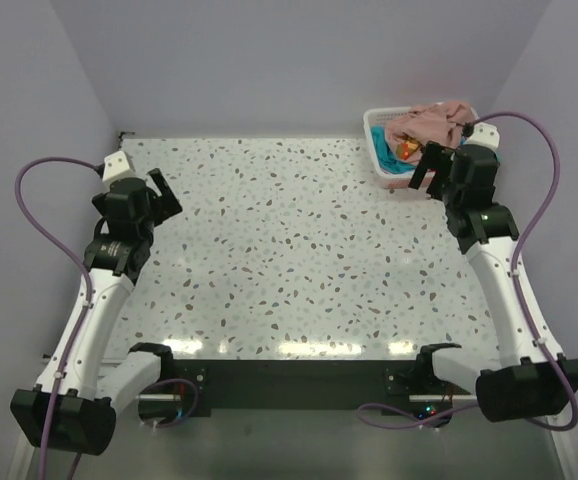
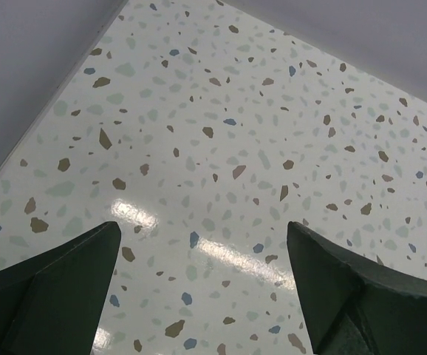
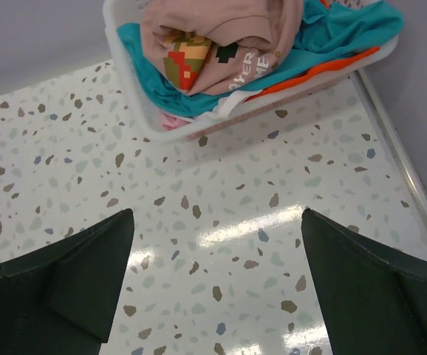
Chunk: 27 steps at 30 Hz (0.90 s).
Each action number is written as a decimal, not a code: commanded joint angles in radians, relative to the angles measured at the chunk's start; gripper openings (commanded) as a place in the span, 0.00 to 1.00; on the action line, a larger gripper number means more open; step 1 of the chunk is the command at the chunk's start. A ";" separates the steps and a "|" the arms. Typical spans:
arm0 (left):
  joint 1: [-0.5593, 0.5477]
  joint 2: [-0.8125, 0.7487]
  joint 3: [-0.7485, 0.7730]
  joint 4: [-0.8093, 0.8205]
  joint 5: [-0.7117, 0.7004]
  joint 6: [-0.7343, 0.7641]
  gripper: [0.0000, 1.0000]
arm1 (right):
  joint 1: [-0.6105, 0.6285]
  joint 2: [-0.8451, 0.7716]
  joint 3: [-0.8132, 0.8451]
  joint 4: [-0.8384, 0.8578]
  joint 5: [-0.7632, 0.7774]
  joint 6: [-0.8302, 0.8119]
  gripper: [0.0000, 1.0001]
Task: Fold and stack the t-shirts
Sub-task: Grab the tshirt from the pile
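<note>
Overhead, the left end effector (image 1: 166,193) hangs above the speckled surface (image 1: 299,250) with its two fingers spread apart and gripping nothing. The right end effector (image 1: 427,168) is likewise spread wide and unloaded. The t-shirts (image 1: 431,122) lie bunched in a white lattice basket (image 1: 373,140) directly ahead of the right end effector, near its fingertips but apart from them. They are well apart from the left end effector, across the surface to its right.

Left wrist view: the left end effector (image 2: 202,231) shows both dark fingers (image 2: 58,288) at the lower corners, set wide. Bare surface (image 2: 199,111) lies between and ahead of them. A pale wall (image 2: 29,59) runs ahead and to the left of the fingers.

Right wrist view: the right end effector (image 3: 217,214) has its fingers (image 3: 376,288) fully apart over bare surface (image 3: 221,185). The basket (image 3: 143,111) sits just ahead of the fingertips, not touching them. Within it, the salmon-pink t-shirt (image 3: 221,26) lies crumpled on top, showing a pixel-style graphic and white lettering. A teal t-shirt (image 3: 346,29) lies under and beside it, draped over the rim ahead and to the right of the end effector. An orange t-shirt (image 3: 324,70) shows as a strip below the teal. A fold of white cloth (image 3: 224,103) pokes out at the near rim.
</note>
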 commanded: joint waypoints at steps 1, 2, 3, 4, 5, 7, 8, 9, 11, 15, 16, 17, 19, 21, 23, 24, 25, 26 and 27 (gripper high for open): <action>0.007 0.013 0.058 0.070 -0.009 0.012 1.00 | -0.001 0.073 0.082 0.037 0.110 -0.010 0.99; 0.007 0.019 0.058 0.085 0.020 0.008 1.00 | -0.001 0.122 0.103 0.067 0.118 -0.010 0.99; 0.007 0.025 0.058 0.094 0.040 0.000 1.00 | -0.001 0.146 0.112 0.086 0.120 -0.012 0.99; 0.007 0.039 0.056 0.105 0.066 -0.001 1.00 | -0.002 0.176 0.122 0.109 0.126 -0.021 0.99; 0.007 0.046 0.056 0.126 0.126 0.000 1.00 | -0.001 0.227 0.143 0.151 0.130 -0.024 0.99; 0.007 0.072 0.055 0.145 0.178 -0.007 1.00 | -0.001 0.296 0.180 0.178 0.147 -0.026 0.99; 0.007 0.079 0.053 0.157 0.219 -0.017 1.00 | -0.001 0.367 0.229 0.187 0.167 -0.027 0.99; 0.007 0.085 0.052 0.163 0.233 -0.021 1.00 | -0.002 0.400 0.252 0.195 0.172 -0.030 0.99; 0.006 0.103 0.047 0.180 0.260 -0.029 1.00 | -0.004 0.471 0.318 0.221 0.174 -0.044 0.99; 0.006 0.112 0.033 0.194 0.231 -0.032 1.00 | -0.010 0.633 0.448 0.227 0.183 -0.049 0.99; 0.006 0.111 0.033 0.193 0.221 -0.032 1.00 | -0.013 0.693 0.474 0.224 0.189 -0.038 0.99; 0.007 0.109 0.032 0.196 0.197 -0.032 1.00 | -0.018 0.716 0.519 0.224 0.195 -0.033 0.99; 0.006 0.106 0.026 0.200 0.175 -0.026 1.00 | -0.024 0.777 0.559 0.221 0.216 -0.020 0.98; 0.006 0.106 0.021 0.212 0.154 -0.018 1.00 | -0.032 0.808 0.600 0.225 0.238 -0.013 0.99; 0.006 0.108 0.023 0.219 0.137 -0.011 1.00 | -0.042 0.843 0.626 0.230 0.253 0.002 0.99; 0.007 0.109 0.027 0.220 0.132 -0.009 1.00 | -0.048 0.854 0.631 0.232 0.258 0.007 0.99; 0.006 0.114 0.029 0.222 0.129 -0.009 1.00 | -0.050 0.867 0.636 0.232 0.275 0.011 0.99; 0.006 0.114 0.032 0.223 0.123 -0.011 1.00 | -0.056 0.886 0.643 0.233 0.282 0.013 0.99; 0.006 0.117 0.038 0.223 0.122 -0.017 1.00 | -0.062 0.897 0.648 0.238 0.278 0.008 0.99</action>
